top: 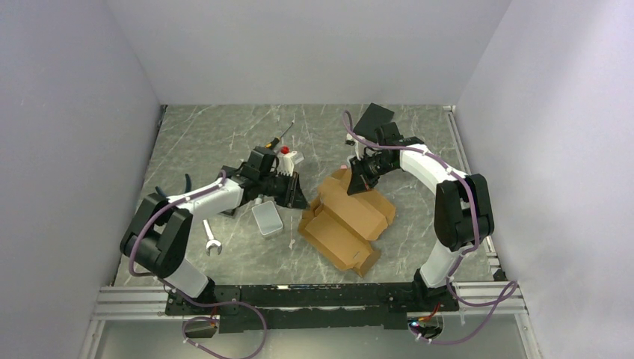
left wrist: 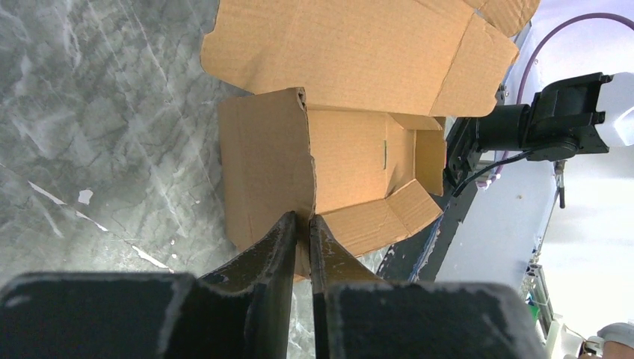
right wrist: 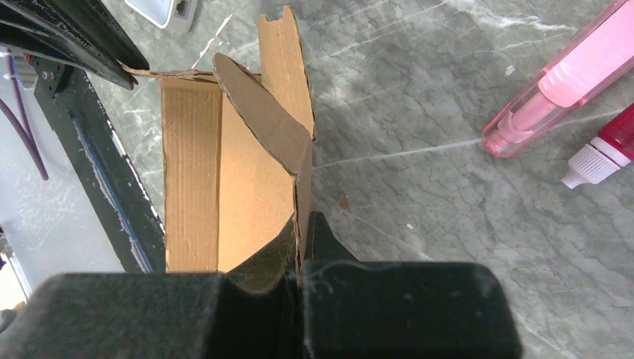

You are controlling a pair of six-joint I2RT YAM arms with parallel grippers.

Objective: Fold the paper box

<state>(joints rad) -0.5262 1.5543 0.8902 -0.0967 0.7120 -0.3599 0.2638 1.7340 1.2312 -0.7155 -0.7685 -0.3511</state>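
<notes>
**Position.** The paper box (top: 345, 224) lay partly erected on the table (top: 224, 142). Its near end was an open tray with raised end flaps facing the arm bases, and its walls were raised farther back.

**Left tool.** At the box's left side, the left gripper (left wrist: 309, 222) stood astride a ragged-edged side wall. Its jaws were a thin slit apart, and whether they pinched the card could not be told.

**Right tool.** At the box's far end, the right gripper (right wrist: 300, 224) was closed tight on an upright wall, with a corner flap leaning beside it.

**Risks, as judged.**
- If the left hold were slack, that wall could spring flat, and the right pinch alone would then drag or twist the box.
- The ragged edge could tear further under pull.
- The grey tin (top: 267, 218), just left of the box, could be struck by the left arm.
</notes>
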